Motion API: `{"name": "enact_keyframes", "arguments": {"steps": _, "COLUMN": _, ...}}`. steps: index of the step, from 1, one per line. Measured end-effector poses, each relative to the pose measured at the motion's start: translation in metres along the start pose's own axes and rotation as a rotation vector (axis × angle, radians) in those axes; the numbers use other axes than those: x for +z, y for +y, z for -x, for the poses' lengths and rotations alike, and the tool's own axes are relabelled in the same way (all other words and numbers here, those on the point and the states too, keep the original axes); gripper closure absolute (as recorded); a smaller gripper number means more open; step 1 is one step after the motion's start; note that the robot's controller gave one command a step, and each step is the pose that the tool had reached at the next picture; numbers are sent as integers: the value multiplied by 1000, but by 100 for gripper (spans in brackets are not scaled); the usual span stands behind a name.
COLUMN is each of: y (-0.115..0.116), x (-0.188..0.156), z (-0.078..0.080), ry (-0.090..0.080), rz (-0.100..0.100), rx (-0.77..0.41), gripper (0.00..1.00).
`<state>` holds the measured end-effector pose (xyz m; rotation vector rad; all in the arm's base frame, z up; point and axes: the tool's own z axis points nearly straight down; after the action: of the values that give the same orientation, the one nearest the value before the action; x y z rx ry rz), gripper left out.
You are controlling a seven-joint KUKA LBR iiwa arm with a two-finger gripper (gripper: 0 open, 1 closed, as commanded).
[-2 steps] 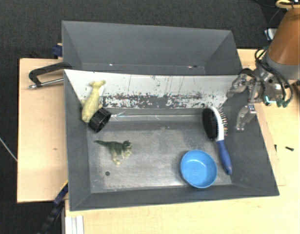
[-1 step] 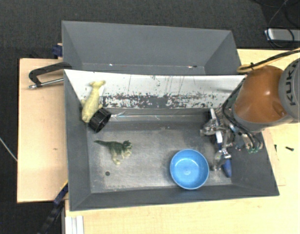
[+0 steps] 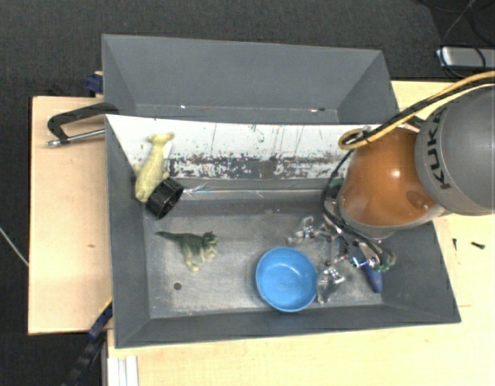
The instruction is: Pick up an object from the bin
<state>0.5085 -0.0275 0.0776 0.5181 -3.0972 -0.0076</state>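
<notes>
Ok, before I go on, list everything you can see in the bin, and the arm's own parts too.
bin: one, grey metal, holds the things below
bowl: one, blue, front floor, right of middle
dinosaur: one, green, floor, left of middle
animal figure: one, pale yellow, leaning on the back wall, left corner
cap: one, black, at the yellow figure's lower end
arm: one, grey, reaching in from the right
cover: one, orange, on the wrist
gripper: one, metal, jaws open, just right of the bowl
</notes>
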Motion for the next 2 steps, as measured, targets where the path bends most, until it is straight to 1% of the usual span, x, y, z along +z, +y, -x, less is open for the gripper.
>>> {"name": "enact_keyframes", "arguments": {"steps": 1, "y": 64, "x": 2, "z": 26, "ry": -5, "rz": -4, "rx": -160, "gripper": 0}}
{"name": "enact_keyframes", "arguments": {"steps": 2, "y": 111, "x": -16, "z": 27, "ry": -5, "rz": -2, "rx": -102, "gripper": 0}}
